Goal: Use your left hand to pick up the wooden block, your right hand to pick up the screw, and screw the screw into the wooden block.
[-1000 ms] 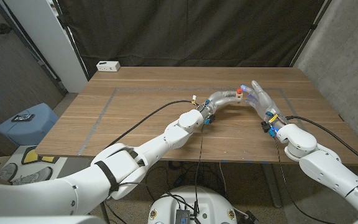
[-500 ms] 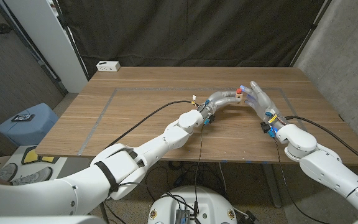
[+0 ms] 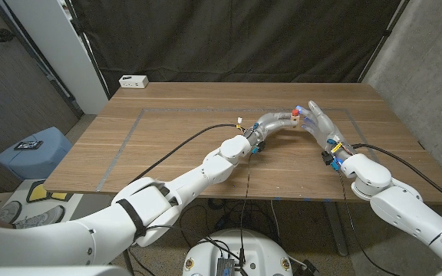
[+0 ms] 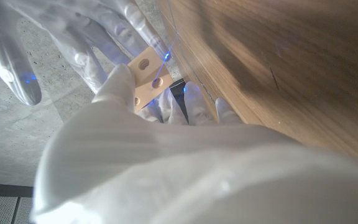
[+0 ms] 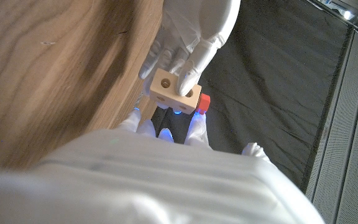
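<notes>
Above the far right part of the table, my left hand (image 3: 277,122) grips the pale wooden block (image 3: 297,117) between thumb and fingers. The block (image 5: 175,91) shows round holes, and the red screw (image 5: 204,103) sticks out of its side. The left hand (image 5: 191,32) clasps the block from the left side. My right hand (image 3: 321,123) stands against the block, its fingertips (image 5: 194,122) right beside the screw head. They do not pinch the screw. In the left wrist view the block (image 4: 149,76) lies between both hands, with the right hand's fingers (image 4: 61,37) spread.
A white box (image 3: 133,80) stands at the table's far left corner. Thin tape lines (image 3: 129,138) mark a rectangle on the wooden table (image 3: 175,146). A black cable (image 3: 186,142) runs along my left arm. A blue stool (image 3: 33,153) stands off the table's left side.
</notes>
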Available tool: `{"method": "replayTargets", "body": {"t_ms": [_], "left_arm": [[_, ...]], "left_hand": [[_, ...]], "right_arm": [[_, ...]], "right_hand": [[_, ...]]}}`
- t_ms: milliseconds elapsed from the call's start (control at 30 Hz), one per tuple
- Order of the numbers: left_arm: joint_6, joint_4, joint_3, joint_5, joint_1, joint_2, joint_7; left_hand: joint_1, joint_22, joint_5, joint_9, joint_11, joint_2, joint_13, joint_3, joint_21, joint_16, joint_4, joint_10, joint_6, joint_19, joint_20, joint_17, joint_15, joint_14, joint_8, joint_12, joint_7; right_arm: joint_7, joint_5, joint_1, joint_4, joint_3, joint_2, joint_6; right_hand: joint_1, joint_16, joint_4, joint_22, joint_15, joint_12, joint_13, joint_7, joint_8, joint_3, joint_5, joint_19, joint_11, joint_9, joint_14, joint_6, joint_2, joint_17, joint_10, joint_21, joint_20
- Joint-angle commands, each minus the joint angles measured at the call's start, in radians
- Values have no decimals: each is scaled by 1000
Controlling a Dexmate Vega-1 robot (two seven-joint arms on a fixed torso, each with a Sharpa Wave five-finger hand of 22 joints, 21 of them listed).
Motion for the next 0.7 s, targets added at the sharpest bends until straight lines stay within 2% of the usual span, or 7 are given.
{"method": "replayTargets", "body": {"t_ms": [33,333,433,700], "left_arm": [[4,-5,0,1,1,1,2],[12,-18,0,-1,6,5,3],[12,-19,0,-1,7,6,3],[15,-24,1,-1,8,8,1]], "left_hand": [[-1,5,5,1,-12,14,5,8,1,5,6,17,36,6,1,6,-56,4,7,5,-9],[2,5,5,1,-11,14,6,8,1,7,5,19,38,6,1,6,-57,6,7,5,-8],[7,5,5,1,-11,13,5,9,2,5,2,18,30,6,1,6,-59,1,4,4,4],[11,5,6,1,-11,13,5,9,2,5,1,15,30,8,-1,6,-60,1,4,2,10]], "right_arm": [[-7,-3,-14,-14,7,-5,-1],[-12,-7,-25,-26,10,-9,-2],[-15,-8,-31,-30,13,-10,-2],[-25,-9,-49,-45,21,-12,-7]], "right_hand": [[4,0,4,2,-2,0,5,-8,6,2,6,6,1,5,-123,1,0,5,-46,2,2],[4,0,5,2,-2,1,5,-9,7,2,7,6,1,5,-122,3,0,5,-46,2,0],[4,0,5,2,-1,1,5,-11,6,2,7,7,1,5,-122,1,0,5,-45,2,0],[5,0,5,2,-3,0,5,-11,5,2,7,7,1,5,-121,1,1,4,-46,2,-2]]}}
